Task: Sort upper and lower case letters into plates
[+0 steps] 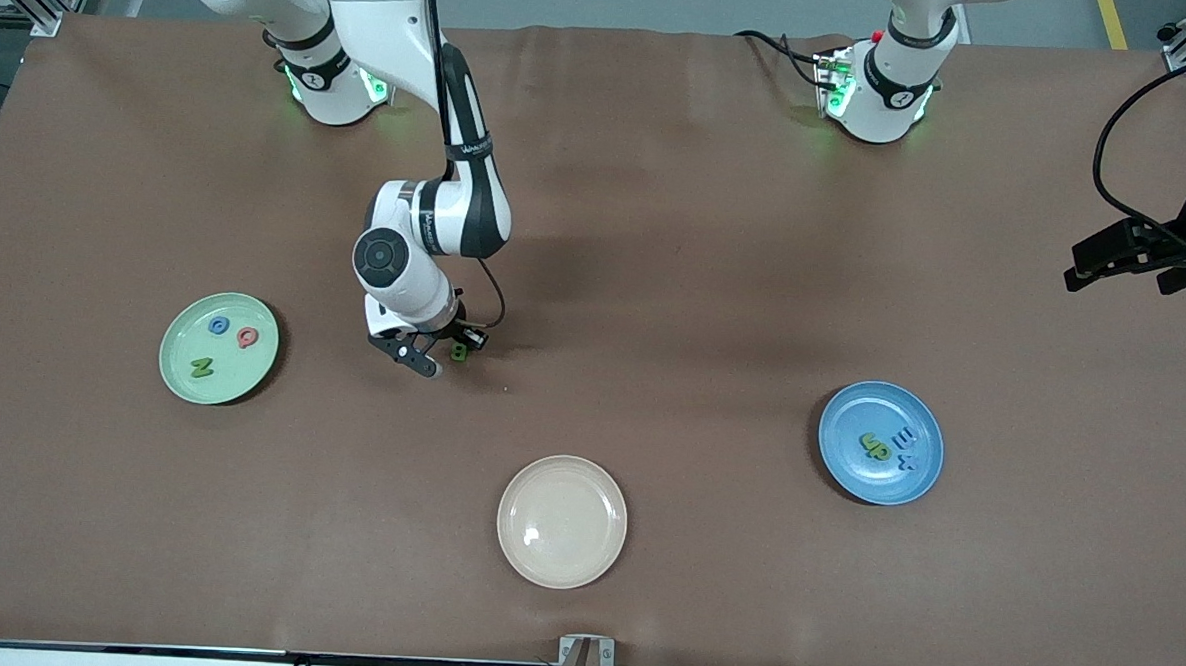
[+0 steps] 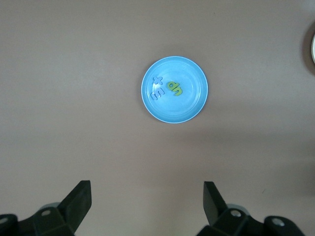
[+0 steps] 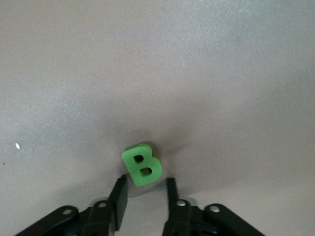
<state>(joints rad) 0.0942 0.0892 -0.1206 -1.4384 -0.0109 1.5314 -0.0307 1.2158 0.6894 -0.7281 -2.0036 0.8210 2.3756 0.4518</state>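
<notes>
Three plates on the brown matte tabletop (image 1: 658, 226), with wide bare room mid-tabletop. I see the mint plate (image 1: 219, 347) toward the right arm's end holding G, Q, N; the blue plate (image 1: 880, 443) toward the left arm's end holding u, p, m, x; the cream plate (image 1: 562, 521) near the front edge. Right end effector (image 3: 146, 196), fingers slightly apart, straddles the chunky green B (image 3: 142, 164); I can't tell if it grips. Left end effector (image 2: 147, 201) hangs spread wide over the table behind the blue plate.
</notes>
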